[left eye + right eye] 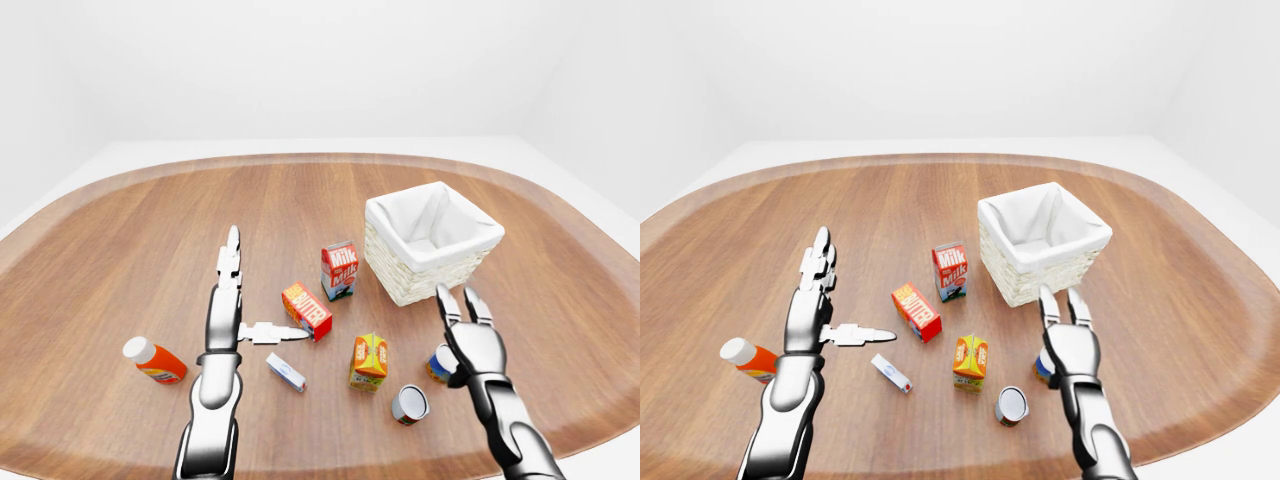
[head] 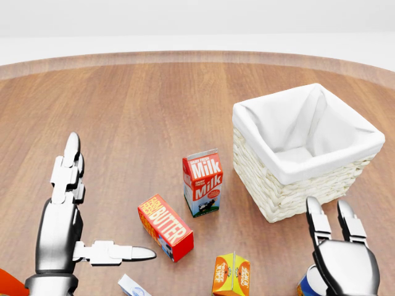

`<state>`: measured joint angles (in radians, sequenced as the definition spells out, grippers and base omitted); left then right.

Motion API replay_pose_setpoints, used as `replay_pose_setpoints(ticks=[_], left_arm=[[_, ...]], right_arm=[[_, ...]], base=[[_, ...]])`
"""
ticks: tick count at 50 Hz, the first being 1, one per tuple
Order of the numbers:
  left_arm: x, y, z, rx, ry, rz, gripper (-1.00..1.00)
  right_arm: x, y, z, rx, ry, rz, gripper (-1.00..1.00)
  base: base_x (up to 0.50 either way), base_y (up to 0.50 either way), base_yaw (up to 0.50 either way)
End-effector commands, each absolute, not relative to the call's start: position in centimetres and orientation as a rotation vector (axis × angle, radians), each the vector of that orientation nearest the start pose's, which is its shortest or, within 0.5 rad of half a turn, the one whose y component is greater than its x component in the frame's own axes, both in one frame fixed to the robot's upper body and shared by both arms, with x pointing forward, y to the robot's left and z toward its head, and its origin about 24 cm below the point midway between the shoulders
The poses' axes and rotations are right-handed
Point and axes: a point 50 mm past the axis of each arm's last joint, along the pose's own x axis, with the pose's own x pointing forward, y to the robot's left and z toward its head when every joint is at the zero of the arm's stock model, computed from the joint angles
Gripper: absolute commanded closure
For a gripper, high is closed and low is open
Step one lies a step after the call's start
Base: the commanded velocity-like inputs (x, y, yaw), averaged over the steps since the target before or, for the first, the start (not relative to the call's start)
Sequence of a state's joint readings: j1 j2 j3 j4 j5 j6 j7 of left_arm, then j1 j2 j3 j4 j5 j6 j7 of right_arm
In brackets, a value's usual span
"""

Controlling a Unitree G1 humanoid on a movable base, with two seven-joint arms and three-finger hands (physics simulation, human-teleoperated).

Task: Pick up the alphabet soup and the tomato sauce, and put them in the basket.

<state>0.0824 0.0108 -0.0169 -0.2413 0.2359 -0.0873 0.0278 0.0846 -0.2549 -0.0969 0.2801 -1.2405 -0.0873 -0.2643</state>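
A white-lined square wicker basket [image 1: 432,240] is seen standing on the round wooden tabletop [image 1: 120,250], toward its right edge in the left-eye view. One can, blue-labelled and largely hidden [image 1: 438,364], is found near the tabletop's bottom edge, directly behind the chrome right hand [image 1: 474,342], whose fingers [image 1: 447,303] are held straight and spread, holding nothing. A second can, red-labelled with its silver end showing [image 1: 410,404], is laid on its side just left of it. The left hand [image 1: 226,300] is held flat above the wood, its fingers extended and thumb stuck out sideways.
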Motion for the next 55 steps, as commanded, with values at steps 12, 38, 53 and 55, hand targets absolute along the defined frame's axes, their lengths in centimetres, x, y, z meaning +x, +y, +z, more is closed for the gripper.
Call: replay_pose_setpoints(ticks=[12, 38, 53, 55], left_arm=[[23.5, 15.1, 8.7, 0.248, -0.251, 0.042, -1.00], [23.5, 15.1, 8.7, 0.247, -0.250, 0.041, -1.00], [23.5, 15.1, 8.7, 0.247, -0.251, 0.041, -1.00], [23.5, 15.1, 8.7, 0.247, -0.251, 0.041, -1.00]], right_arm=[[22.3, -23.0, -2.6, -1.499, 0.139, -0.023, -1.00], [22.1, -23.4, -3.6, -1.507, 0.160, -0.017, -1.00], [22.1, -23.6, -4.2, -1.514, 0.173, -0.013, -1.00], [22.1, -23.7, -4.3, -1.515, 0.175, -0.012, -1.00]], base=[[0.00, 0.00, 0.00], [0.00, 0.00, 0.00], [0.00, 0.00, 0.00], [0.00, 0.00, 0.00]])
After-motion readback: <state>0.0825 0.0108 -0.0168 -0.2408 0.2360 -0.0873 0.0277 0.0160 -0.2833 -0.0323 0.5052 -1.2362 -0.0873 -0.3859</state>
